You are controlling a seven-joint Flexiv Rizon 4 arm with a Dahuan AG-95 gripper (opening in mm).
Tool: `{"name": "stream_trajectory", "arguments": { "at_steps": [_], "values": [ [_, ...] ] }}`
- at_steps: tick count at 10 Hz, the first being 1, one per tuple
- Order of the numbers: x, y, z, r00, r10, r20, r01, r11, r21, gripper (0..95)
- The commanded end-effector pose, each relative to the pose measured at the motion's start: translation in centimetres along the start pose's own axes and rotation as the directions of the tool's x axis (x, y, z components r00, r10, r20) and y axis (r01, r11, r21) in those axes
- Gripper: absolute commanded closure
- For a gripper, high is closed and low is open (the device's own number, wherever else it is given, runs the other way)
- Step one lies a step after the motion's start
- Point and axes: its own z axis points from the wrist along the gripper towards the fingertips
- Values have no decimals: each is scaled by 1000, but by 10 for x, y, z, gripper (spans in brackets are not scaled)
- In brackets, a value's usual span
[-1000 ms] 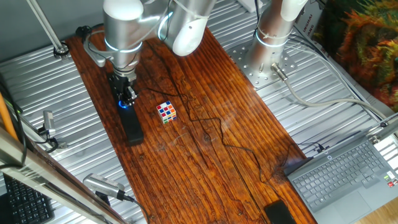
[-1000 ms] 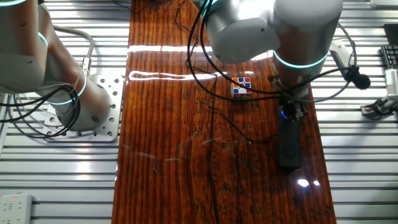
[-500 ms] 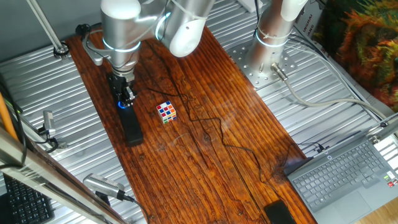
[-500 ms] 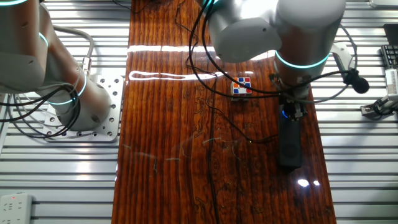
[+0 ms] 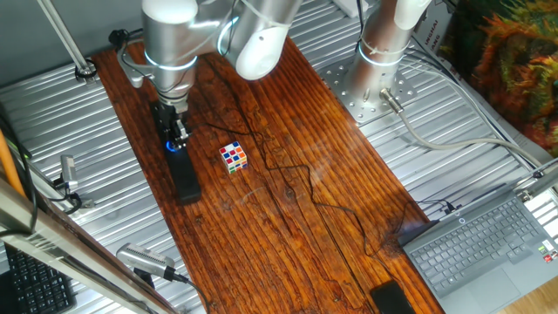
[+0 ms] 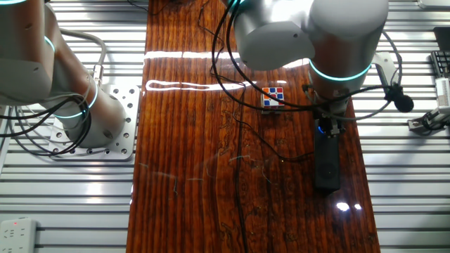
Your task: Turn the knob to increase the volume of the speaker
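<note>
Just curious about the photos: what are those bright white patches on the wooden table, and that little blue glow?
In the other fixed view, the white streaks are glare on the glossy tabletop; in one fixed view, a fainter sheen. The blue glow rings the speaker's knob beneath the pincer.

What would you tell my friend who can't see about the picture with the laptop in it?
A silver robot arm reaches down with its pincer over the blue-lit knob in the middle of a long black speaker lying on a wooden table. A colourful puzzle cube sits beside the speaker, and an open laptop sits off the table's other end.
</note>
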Motion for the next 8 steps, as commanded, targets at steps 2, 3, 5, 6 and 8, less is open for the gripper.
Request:
{"name": "stream_trajectory", "arguments": {
  "at_steps": [2, 3, 5, 6, 8],
  "values": [
    [2, -2, -1, 998, 70, 3, -70, 997, -16, 950],
    [2, -2, -1, 997, 79, 4, -79, 997, -6, 950],
    [2, -2, -1, 994, 108, 2, -108, 994, -8, 950],
    [2, -2, -1, 992, 125, 2, -125, 992, -8, 950],
    [3, -2, -1, 987, 160, -3, -160, 987, -23, 950]
  ]
}}
